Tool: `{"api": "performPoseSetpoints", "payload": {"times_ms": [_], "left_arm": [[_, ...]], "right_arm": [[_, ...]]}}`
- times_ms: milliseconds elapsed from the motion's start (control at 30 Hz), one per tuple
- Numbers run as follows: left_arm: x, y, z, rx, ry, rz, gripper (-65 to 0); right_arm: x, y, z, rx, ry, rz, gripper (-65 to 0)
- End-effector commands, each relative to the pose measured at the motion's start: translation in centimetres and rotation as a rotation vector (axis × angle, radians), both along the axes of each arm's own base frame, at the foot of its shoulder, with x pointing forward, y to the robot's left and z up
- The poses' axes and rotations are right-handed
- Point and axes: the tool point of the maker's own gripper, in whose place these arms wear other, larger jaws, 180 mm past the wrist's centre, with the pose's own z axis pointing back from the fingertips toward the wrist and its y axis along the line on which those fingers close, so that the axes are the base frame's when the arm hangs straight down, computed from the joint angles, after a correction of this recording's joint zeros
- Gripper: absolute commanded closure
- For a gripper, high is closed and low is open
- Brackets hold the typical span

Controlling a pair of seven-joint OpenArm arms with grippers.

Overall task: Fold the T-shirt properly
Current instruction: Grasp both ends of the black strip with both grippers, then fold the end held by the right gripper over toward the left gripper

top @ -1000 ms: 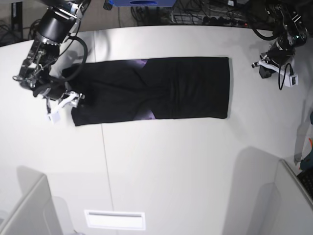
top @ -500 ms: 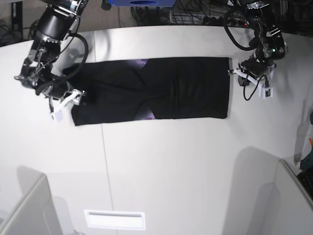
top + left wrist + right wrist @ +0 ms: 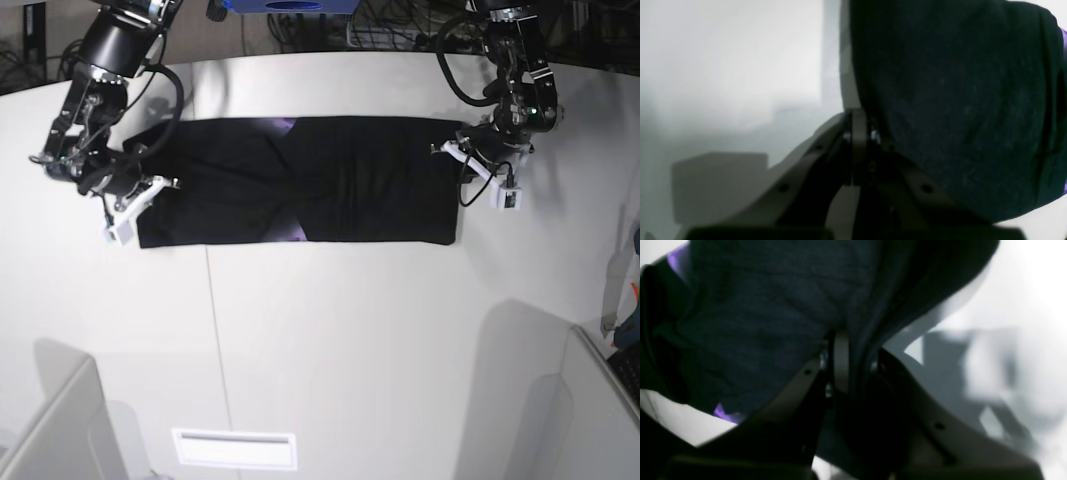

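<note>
My right gripper is clamped on a raised fold of the T-shirt, at the end of the cloth opposite my left gripper. The left gripper is closed at the shirt's other short edge, fingers pressed together beside the black fabric. The shirt lies in a long band across the white table.

A white table carries a white rectangular label, with cables behind it.
</note>
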Motion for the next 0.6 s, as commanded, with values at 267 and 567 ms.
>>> {"api": "performPoseSetpoints", "payload": {"times_ms": [267, 567], "left_arm": [[1.1, -4.8, 0.3, -0.048, 0.004, -0.062, 0.0], [1.5, -6.2, 0.4, -0.065, 0.01, -0.072, 0.0]], "right_arm": [[1.0, 8.0, 7.3, 0.007, -0.215, 0.129, 0.0], [-0.6, 17.0, 9.9, 0.141, -0.26, 0.26, 0.0]]}}
